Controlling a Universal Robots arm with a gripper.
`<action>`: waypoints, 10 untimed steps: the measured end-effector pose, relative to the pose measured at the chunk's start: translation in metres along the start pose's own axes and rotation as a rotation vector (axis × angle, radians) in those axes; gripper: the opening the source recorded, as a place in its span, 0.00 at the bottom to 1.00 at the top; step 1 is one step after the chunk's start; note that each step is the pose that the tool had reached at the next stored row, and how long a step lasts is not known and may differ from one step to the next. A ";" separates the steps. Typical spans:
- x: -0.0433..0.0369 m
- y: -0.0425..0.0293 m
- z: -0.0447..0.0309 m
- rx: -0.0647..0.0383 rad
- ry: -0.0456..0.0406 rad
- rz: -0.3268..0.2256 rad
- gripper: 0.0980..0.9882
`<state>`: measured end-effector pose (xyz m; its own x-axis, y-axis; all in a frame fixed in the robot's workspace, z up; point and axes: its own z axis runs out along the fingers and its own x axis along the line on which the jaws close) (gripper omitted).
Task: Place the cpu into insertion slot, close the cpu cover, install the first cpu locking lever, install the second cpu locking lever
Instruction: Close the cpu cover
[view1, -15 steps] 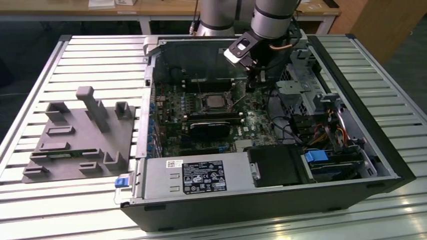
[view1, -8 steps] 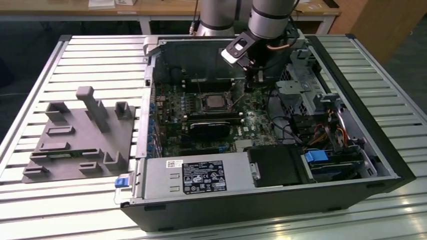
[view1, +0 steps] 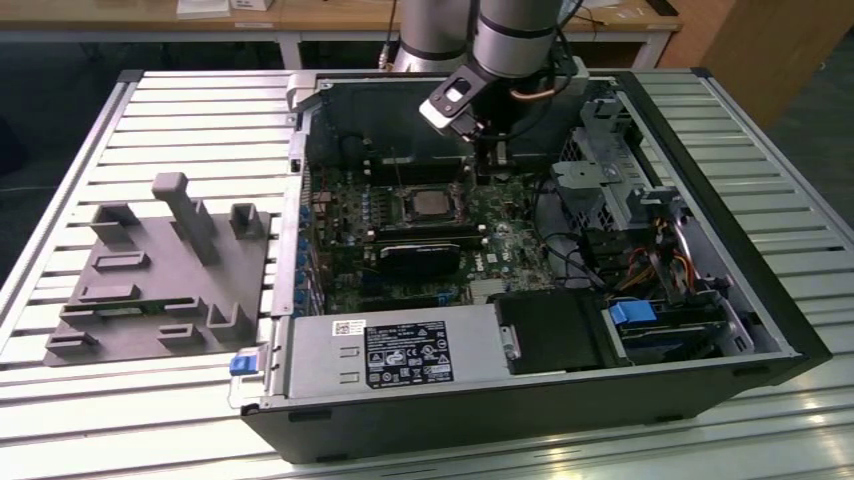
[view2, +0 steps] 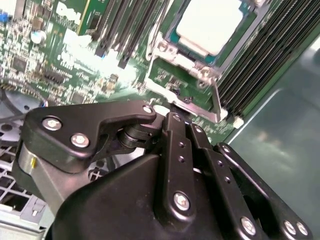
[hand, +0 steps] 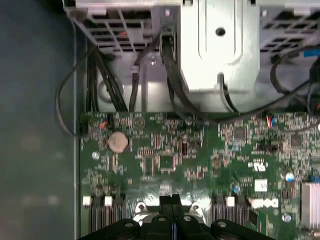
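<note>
Slatted counter (view1: 174, 110), open case (view1: 787, 330). Cpu (view2: 210, 25) seated. Tool (view2: 176, 117) closed, nothing gripped, near lever (view2: 215, 97). Judged best: press lever down squarely, avoid slipping onto board (view2: 65, 65).

The black computer case (view1: 534, 425) lies open from above. A silvery metal drive cage (view1: 603, 175) and loose black cables (view1: 567, 265) crowd the exterior view's right. A grey power-supply box (view1: 320, 360) walls the near edge. Air above the silver-topped square cpu (view1: 430, 203) is free.

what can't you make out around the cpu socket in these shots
- cpu: second wrist view, one side cut off by the picture edge
- locking lever: second wrist view, part hidden behind the gripper
- cpu cover: exterior view, too small to tell if latched
</note>
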<state>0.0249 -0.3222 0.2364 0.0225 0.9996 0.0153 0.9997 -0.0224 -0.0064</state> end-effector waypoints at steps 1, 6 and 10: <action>0.0000 -0.0028 0.0000 -0.002 0.0000 0.000 0.00; 0.0003 -0.0157 0.0002 -0.008 0.0002 0.000 0.00; 0.0004 -0.0239 0.0003 -0.011 0.0003 0.000 0.00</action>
<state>0.0010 -0.3212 0.2363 0.0222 0.9996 0.0156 0.9997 -0.0222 0.0042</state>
